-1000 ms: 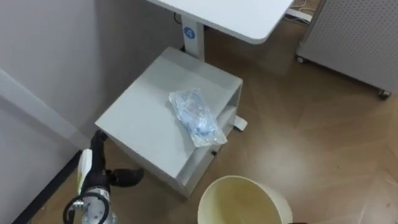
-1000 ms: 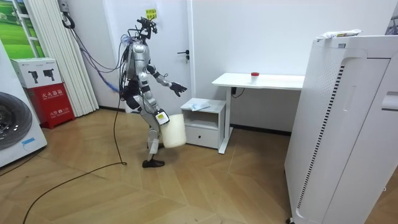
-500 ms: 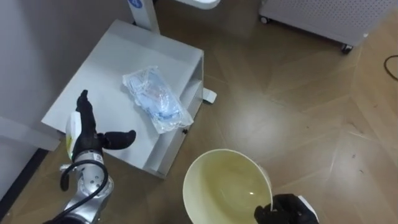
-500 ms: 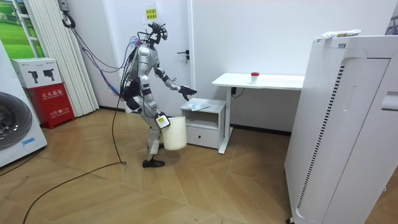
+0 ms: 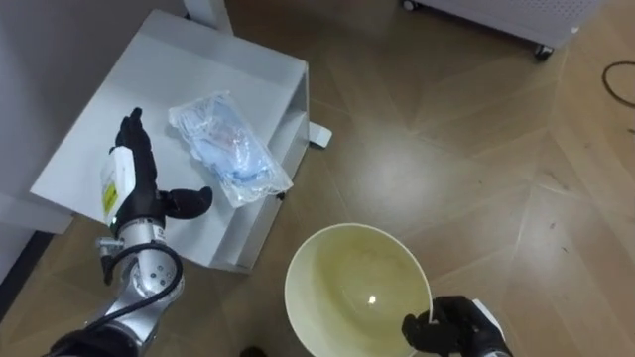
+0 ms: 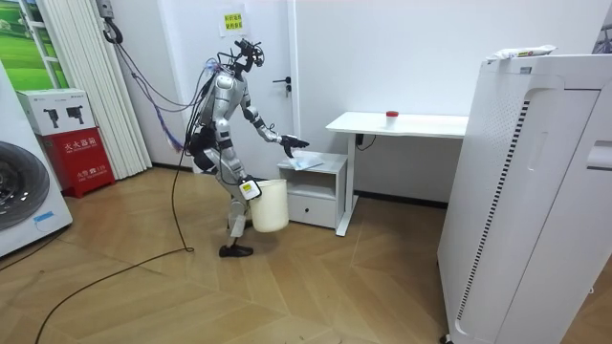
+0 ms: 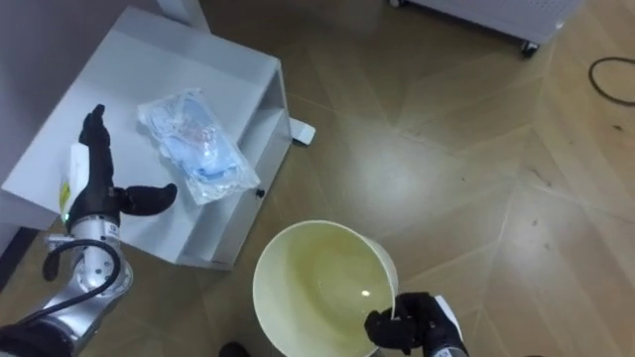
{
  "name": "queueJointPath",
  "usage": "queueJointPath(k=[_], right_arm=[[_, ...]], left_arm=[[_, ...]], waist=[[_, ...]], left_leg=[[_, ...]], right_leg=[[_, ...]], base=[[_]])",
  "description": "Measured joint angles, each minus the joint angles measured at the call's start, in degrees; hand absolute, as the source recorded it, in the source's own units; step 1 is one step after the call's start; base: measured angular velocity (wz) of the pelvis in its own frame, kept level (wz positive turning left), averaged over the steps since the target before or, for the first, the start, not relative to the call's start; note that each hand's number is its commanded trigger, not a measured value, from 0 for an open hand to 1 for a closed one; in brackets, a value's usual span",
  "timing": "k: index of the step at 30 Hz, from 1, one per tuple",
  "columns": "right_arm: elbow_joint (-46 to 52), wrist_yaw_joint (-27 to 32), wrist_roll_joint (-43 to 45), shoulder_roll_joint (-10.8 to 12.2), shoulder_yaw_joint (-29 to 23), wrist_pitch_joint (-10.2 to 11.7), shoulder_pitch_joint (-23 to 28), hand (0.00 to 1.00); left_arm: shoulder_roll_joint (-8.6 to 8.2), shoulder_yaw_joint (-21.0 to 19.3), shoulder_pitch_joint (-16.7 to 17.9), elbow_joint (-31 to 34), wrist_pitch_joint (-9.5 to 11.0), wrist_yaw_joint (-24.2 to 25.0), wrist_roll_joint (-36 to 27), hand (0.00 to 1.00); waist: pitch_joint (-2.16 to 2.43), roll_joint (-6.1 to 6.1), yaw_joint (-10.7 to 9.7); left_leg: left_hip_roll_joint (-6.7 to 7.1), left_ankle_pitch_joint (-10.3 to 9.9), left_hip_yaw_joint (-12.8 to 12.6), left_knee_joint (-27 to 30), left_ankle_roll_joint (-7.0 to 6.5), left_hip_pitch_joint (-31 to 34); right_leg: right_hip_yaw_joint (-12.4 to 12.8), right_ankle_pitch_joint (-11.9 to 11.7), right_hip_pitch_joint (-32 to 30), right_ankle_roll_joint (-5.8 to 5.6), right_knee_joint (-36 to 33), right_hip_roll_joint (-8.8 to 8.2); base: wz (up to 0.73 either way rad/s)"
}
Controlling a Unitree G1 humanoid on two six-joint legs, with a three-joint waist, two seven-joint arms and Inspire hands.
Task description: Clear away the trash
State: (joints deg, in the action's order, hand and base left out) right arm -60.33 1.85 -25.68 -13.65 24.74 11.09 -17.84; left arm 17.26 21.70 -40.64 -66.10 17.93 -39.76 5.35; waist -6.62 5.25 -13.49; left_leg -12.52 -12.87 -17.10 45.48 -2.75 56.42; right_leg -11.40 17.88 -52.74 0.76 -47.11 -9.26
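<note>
A crumpled clear plastic bag with blue inside [image 5: 229, 148] [image 7: 195, 142] lies on top of the low white cabinet [image 5: 109, 149], reaching its right edge. My left hand [image 5: 134, 188] [image 7: 94, 188] hovers open over the cabinet top, just left of the bag, fingers straight, thumb pointing at it. My right hand [image 5: 451, 327] [image 7: 412, 325] is shut on the rim of the pale yellow bin [image 5: 352, 288] [image 7: 317, 288], held low over the floor. In the room view I stand at the cabinet [image 6: 311, 182], left hand [image 6: 290, 143] reaching over it, bin [image 6: 269, 204] by my leg.
The wooden floor [image 5: 476, 178] spreads to the right of the cabinet. A white desk [image 6: 397, 124] stands over the cabinet against the wall. A large white perforated unit [image 6: 535, 191] fills the room view's right. A washing machine [image 6: 24, 196] sits at the room view's left.
The view has swung down and closer to the cabinet. My left hand moved over the cabinet top towards the bag. My right hand came into view.
</note>
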Motion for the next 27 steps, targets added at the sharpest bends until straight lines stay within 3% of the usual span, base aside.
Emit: queueJointPath(k=[2,8,21,27], right_arm=[[0.6,-0.2,-0.5,0.1,0.5,0.1,0.0,1.00],[0.6,-0.4,-1.4,0.0,0.5,0.2,-0.1,1.00],[0.8,-2.2,-3.4,-0.2,-0.2,0.0,0.0,1.00],[4.0,-3.5,-3.6,-0.5,-0.1,-1.1,1.2,1.00]], left_arm=[[-0.02,0.5,0.0,-1.1,0.0,0.0,0.9,0.00],[-0.03,1.2,0.0,-1.7,-0.1,0.0,3.8,0.00],[-0.06,1.2,-0.6,-1.3,-3.5,-1.1,24.8,0.00],[-0.08,2.6,-1.4,-1.2,-5.5,-2.7,33.5,0.00]], waist=[[-0.28,-0.18,-0.5],[-0.32,-0.11,-0.8],[-0.30,-0.07,-0.9],[-0.23,0.05,-0.9]], left_leg=[[-0.30,-0.1,0.0,0.4,-0.07,0.5],[-0.96,-0.5,0.0,1.7,-0.12,2.0],[-0.98,-1.0,-0.2,3.0,-0.44,2.2],[-0.96,-1.0,-0.4,3.0,-0.46,2.3]], right_leg=[[-0.4,0.2,-0.5,0.18,-0.4,0.06],[-0.4,0.3,-1.7,0.36,-1.0,0.43],[-0.1,0.8,-2.4,0.23,-2.9,0.21],[0.0,0.8,-2.4,0.22,-2.9,0.14]], base=[[0.03],[-0.02],[0.01],[0.00]])
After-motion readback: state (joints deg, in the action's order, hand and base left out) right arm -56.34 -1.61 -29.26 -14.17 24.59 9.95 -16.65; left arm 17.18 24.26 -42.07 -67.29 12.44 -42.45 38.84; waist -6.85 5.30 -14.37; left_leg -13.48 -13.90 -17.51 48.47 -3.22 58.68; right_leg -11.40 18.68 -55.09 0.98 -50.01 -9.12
